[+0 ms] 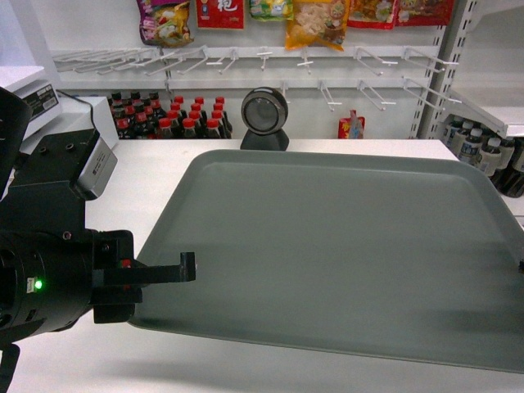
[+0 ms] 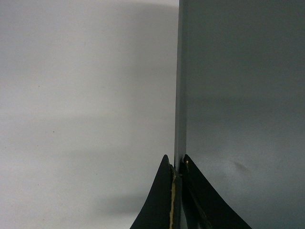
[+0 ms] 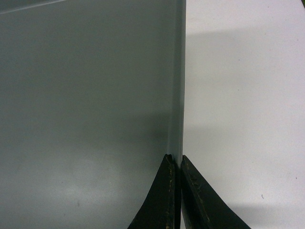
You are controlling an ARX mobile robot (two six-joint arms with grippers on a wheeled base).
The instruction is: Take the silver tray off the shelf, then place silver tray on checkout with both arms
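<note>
The silver tray (image 1: pixel 344 246) is a large grey-green flat tray lying level over the white checkout (image 1: pixel 155 184), with a shadow under its near left edge. My left gripper (image 1: pixel 187 268) is shut on its left rim. In the left wrist view that gripper (image 2: pixel 177 164) pinches the tray's (image 2: pixel 238 95) upright rim, with the checkout (image 2: pixel 86 119) beside it. My right gripper (image 3: pixel 175 162) is shut on the tray's (image 3: pixel 86 95) right rim; the checkout (image 3: pixel 243 95) lies past it. In the head view only a black tip shows at the right frame edge. A white shelf (image 1: pixel 491 119) stands at the far right.
A black round scanner (image 1: pixel 264 115) stands behind the tray. Red-capped bottles (image 1: pixel 172 116) line the back wall under wire hooks and snack bags. A white cash register (image 1: pixel 37 98) sits at the far left, dark bottles (image 1: pixel 483 151) at the right.
</note>
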